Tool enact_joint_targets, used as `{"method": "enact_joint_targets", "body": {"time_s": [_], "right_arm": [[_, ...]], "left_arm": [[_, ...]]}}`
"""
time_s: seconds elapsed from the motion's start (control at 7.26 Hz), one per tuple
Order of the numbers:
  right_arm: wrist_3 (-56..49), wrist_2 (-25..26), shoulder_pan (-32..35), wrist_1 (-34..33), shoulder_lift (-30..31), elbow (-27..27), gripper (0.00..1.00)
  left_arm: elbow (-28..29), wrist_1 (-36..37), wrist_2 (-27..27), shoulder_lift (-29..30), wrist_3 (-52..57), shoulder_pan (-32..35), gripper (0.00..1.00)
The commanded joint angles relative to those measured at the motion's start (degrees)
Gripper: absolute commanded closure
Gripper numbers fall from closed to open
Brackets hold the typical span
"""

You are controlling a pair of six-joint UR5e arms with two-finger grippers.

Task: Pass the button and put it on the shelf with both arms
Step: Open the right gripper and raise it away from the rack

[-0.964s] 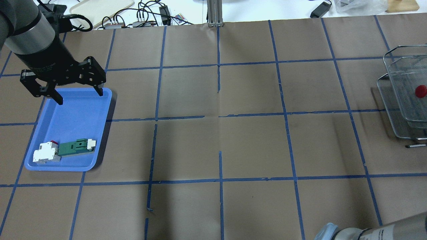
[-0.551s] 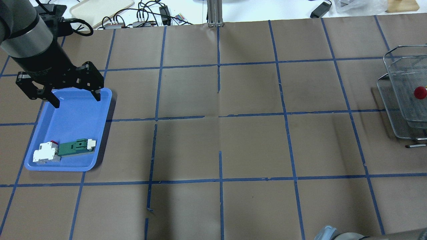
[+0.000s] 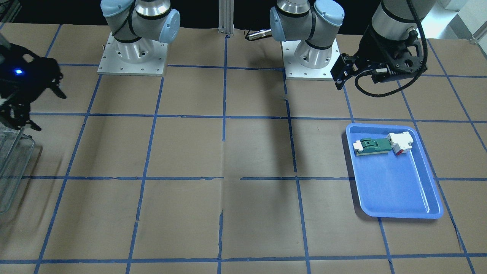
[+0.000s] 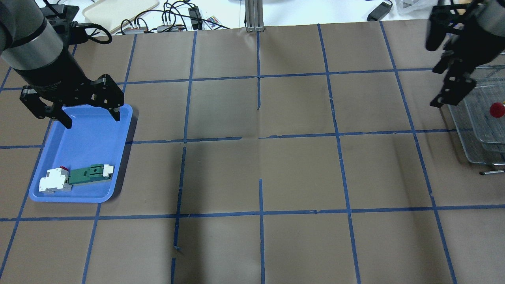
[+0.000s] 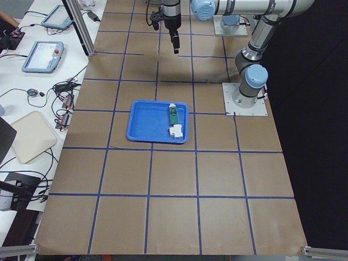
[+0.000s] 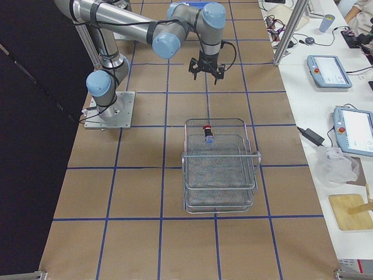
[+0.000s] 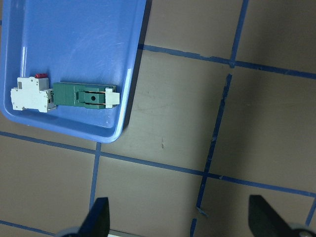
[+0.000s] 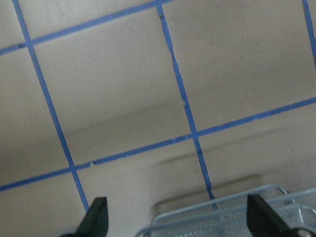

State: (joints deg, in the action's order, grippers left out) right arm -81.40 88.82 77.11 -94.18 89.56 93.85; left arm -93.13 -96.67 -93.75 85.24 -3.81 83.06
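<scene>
The button (image 4: 498, 109) with its red cap lies in the top tier of the grey wire shelf (image 4: 472, 130) at the table's right edge; it also shows in the exterior right view (image 6: 207, 129). My right gripper (image 4: 434, 75) hangs open and empty above the table just left of the shelf; its wrist view shows the open gripper (image 8: 178, 217) over the shelf rim (image 8: 217, 217). My left gripper (image 4: 93, 120) is open and empty over the far end of the blue tray (image 4: 90, 146); the left wrist view shows it open (image 7: 180, 217).
In the blue tray lie a green-and-white flat part (image 4: 88, 174) and a white block with a red bit (image 4: 53, 181), at its near end. Cables and a cream tray lie beyond the table's far edge. A metal post (image 4: 254, 15) stands at the far middle.
My right gripper has come into the overhead view at the upper right, beside the shelf; its arm has left the bottom edge. The left gripper has hardly moved. The button stays in the shelf.
</scene>
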Motion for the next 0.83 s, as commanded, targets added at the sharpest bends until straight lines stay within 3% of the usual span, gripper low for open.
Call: {"method": "enact_joint_targets", "body": {"time_s": [0.0, 0.14, 0.28, 0.69], "right_arm": [[23.7, -0.2, 13.9, -0.6, 0.7, -0.7, 0.0], [34.0, -0.1, 17.5, -1.0, 2.5, -0.6, 0.0], [43.4, 0.2, 17.8, -0.6, 3.2, -0.8, 0.0], [64.7, 0.4, 11.1, 2.6, 3.5, -1.9, 0.0]], "left_arm": [[-0.1, 0.1, 3.8, 0.0, 4.8, 0.0, 0.0], [0.0, 0.1, 3.9, -0.6, 14.8, 0.0, 0.0], [-0.2, -0.1, 2.9, -0.9, 16.4, 0.0, 0.0], [-2.0, 0.0, 3.0, -0.7, 16.0, 0.0, 0.0]]}}
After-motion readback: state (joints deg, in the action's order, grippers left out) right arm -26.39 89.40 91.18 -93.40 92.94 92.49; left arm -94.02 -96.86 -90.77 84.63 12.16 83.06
